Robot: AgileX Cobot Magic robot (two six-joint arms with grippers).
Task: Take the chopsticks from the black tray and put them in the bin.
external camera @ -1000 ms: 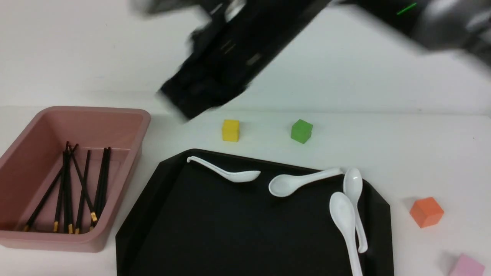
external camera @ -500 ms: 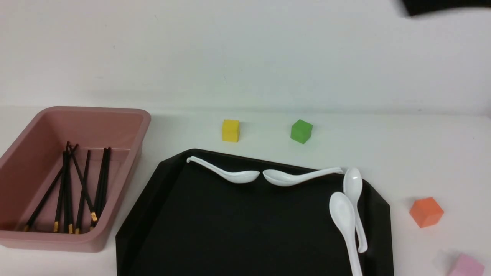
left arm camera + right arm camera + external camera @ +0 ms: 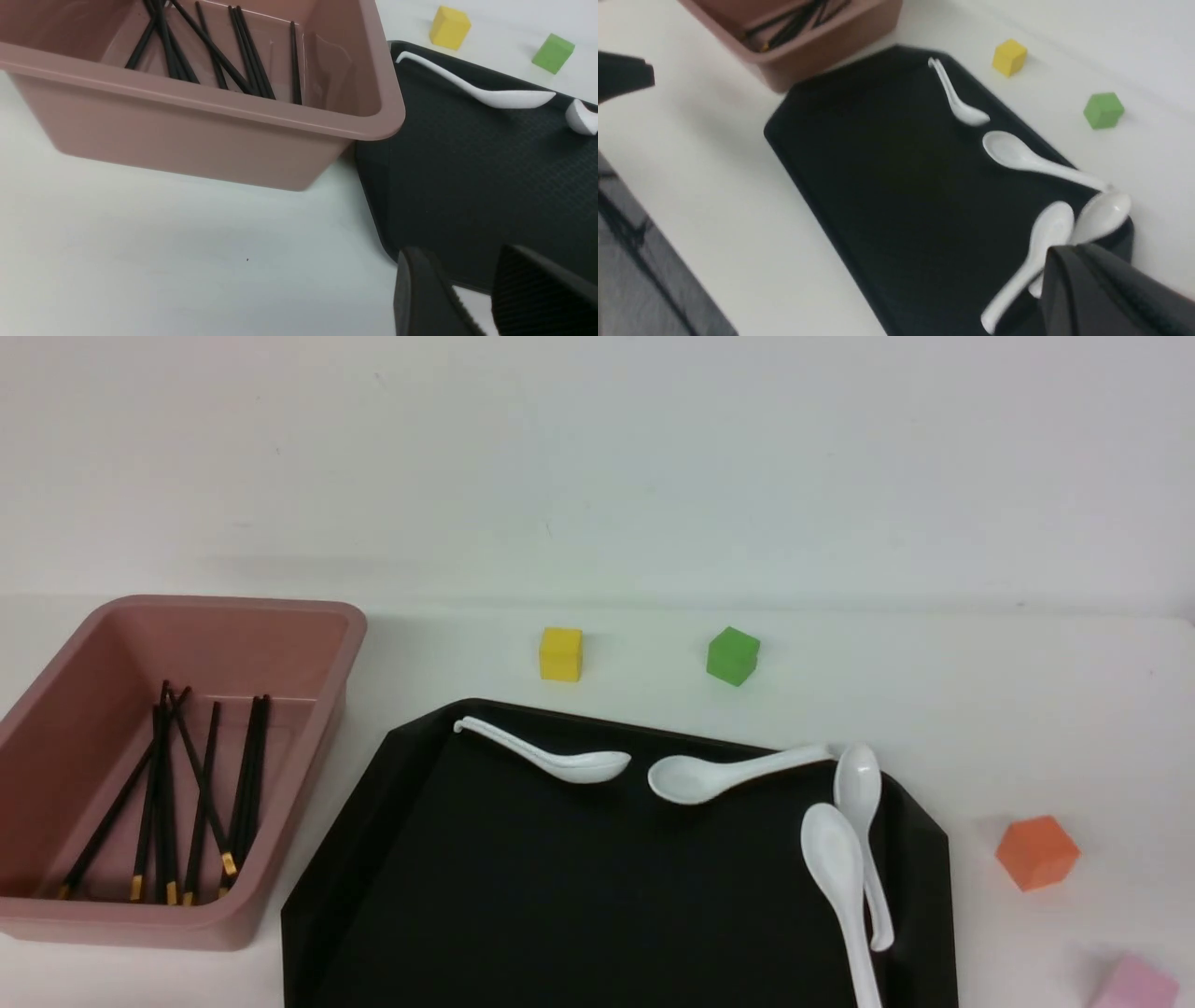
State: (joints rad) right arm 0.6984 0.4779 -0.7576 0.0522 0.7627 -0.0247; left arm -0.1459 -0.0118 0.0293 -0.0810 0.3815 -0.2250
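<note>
Several black chopsticks (image 3: 250, 775) with gold ends lie inside the pink bin (image 3: 187, 926) at the left; they also show in the left wrist view (image 3: 254, 60) and the right wrist view (image 3: 798, 21). The black tray (image 3: 560, 896) holds no chopsticks, only white spoons. Neither gripper shows in the front view. My left gripper (image 3: 460, 254) is open and empty, low over the tray's near-left corner (image 3: 467, 177), beside the bin (image 3: 187, 144). My right gripper (image 3: 1059, 256) is shut and empty, high up off the tray's near-right side, well away from the spoons.
Several white spoons lie along the tray's far edge (image 3: 579, 765) and right side (image 3: 840, 868). A yellow cube (image 3: 561, 654) and a green cube (image 3: 733, 655) stand behind the tray. An orange cube (image 3: 1036, 852) and a pink cube (image 3: 1134, 985) stand to its right.
The right arm swept up and to the right, out of the front view. The middle spoon on the tray's far edge rocked and settled bowl-up again.
</note>
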